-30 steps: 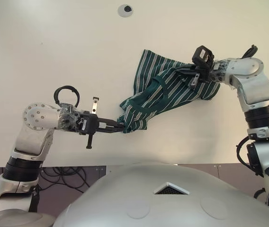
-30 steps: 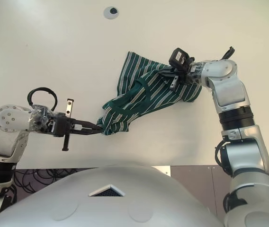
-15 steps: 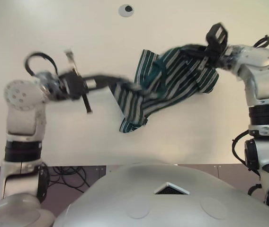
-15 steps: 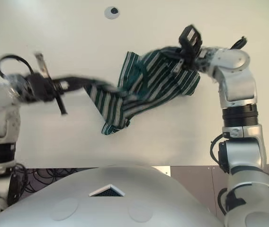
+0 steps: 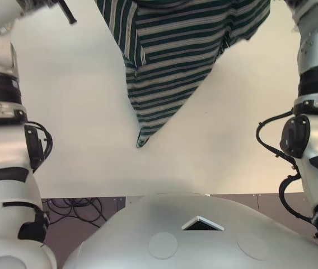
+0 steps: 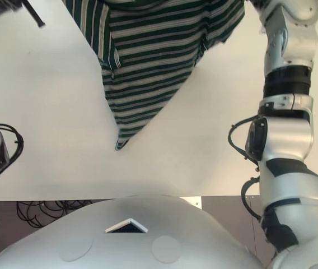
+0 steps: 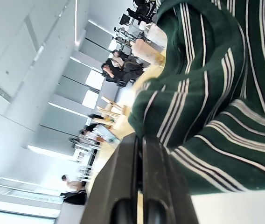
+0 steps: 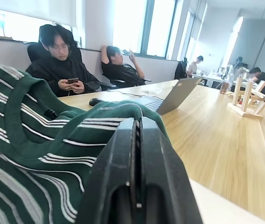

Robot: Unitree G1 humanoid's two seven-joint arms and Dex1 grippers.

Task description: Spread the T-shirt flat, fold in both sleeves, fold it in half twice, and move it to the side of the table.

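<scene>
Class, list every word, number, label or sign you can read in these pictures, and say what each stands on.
None can be read.
The T-shirt bears only stripes.
The table is unmarked.
The laptop in the room behind shows no legible print.

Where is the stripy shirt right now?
The green-and-white striped T-shirt hangs top middle in the eye views, over the white table, pinched by the left tool and right tool.

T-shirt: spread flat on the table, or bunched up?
Not flat. The T-shirt hangs in folds, pinched by the left gripper and the right gripper.
</scene>
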